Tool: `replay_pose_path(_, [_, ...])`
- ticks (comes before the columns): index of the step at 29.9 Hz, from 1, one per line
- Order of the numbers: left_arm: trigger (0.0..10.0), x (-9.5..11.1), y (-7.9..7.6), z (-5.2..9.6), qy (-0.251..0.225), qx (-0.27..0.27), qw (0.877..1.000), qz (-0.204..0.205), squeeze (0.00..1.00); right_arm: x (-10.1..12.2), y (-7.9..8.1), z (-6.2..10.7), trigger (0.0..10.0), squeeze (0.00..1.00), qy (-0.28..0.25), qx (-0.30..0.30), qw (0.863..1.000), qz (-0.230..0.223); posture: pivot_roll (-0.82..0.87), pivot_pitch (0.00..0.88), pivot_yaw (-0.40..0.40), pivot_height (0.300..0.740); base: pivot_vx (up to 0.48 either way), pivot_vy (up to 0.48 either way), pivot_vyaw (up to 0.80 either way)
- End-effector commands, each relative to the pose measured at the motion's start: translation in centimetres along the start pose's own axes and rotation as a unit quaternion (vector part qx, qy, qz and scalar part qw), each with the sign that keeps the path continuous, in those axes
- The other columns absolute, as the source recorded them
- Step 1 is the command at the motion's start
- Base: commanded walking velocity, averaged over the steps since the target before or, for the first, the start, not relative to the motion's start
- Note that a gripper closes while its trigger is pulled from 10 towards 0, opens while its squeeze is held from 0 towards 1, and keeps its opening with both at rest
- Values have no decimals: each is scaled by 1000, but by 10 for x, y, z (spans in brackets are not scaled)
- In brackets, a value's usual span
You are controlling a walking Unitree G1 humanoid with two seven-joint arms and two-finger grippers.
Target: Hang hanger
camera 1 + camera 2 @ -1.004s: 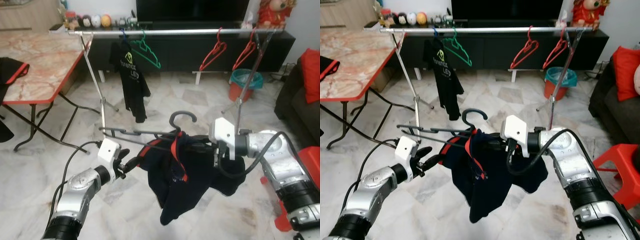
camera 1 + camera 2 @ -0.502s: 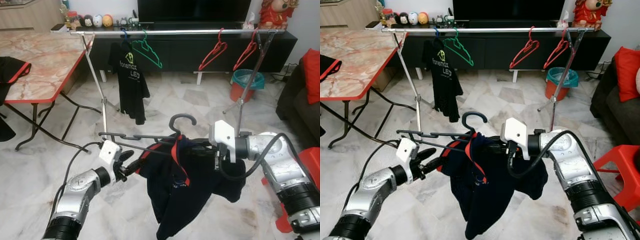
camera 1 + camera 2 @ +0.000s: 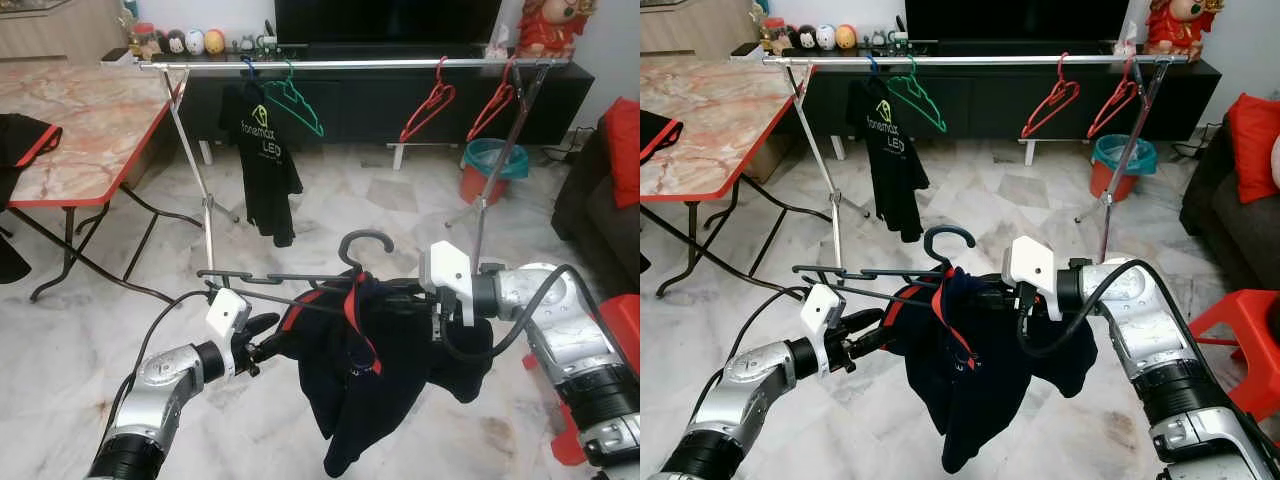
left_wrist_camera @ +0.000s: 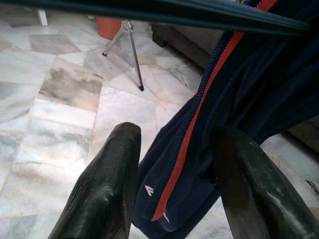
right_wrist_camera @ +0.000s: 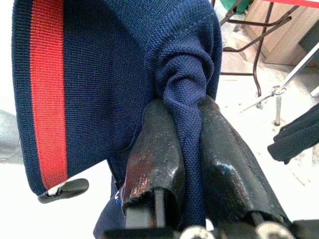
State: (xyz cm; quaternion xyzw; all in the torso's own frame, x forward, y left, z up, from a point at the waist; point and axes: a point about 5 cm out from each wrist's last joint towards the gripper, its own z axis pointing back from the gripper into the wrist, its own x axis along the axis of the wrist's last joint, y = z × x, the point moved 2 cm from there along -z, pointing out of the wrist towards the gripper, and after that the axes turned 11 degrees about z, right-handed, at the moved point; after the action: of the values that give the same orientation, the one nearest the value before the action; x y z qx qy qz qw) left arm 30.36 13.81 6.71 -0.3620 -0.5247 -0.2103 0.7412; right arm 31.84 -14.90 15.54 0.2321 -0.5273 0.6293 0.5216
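Dark hanger (image 3: 352, 262) upright, navy-red garment (image 3: 385, 360) draped.

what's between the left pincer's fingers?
In the left wrist view, the navy garment with its red stripe hangs in the gap of the open left pincer; neither finger visibly presses it.

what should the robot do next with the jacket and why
Probably close the left tool on the navy jacket hem between its open fingers. The right tool already pinches the fabric, but the jacket sits bunched and crooked on the dark hanger.
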Motion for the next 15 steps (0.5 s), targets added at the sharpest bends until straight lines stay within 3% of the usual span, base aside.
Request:
replay_pose_path(1, [0,0,-2,-2,3,-7,1000,-6,0,11,-6,4,0,0,-16,-7,1000,20,-92,16,16,740,0,0,0])
replay_pose_path(8, [0,-2,-2,-2,6,-12,1000,-5,0,13,-5,2,0,0,-21,-7,1000,18,-96,22,19,740,0,0,0])
replay_pose_path(9, [2902,-2,-2,-3,7,-12,1000,-5,0,13,-5,1,0,0,-22,-7,1000,18,-96,22,19,740,0,0,0])
replay_pose_path(10, [2902,-2,-2,-3,8,-13,1000,-6,0,14,-5,1,0,0,-22,-7,1000,18,-96,22,19,740,0,0,0])
replay_pose_path(11, [7333,-3,-2,-3,8,-13,1000,-6,0,14,-5,1,0,0,-23,-7,1000,18,-94,25,20,740,0,0,0])
replay_pose_path(12, [7686,-3,-3,-4,10,-15,1000,-6,0,14,-5,0,0,0,-24,-7,1000,18,-95,25,21,740,0,0,0])
replay_pose_path(14, [9294,-4,-4,-4,12,-18,1000,-6,0,14,-5,0,0,0,-24,-7,1000,18,-96,25,21,740,0,0,0])
replay_pose_path(15, [8549,-5,-4,-5,14,-20,1000,-5,0,14,-5,0,0,0,-24,-8,1000,17,-95,25,21,740,0,0,0])
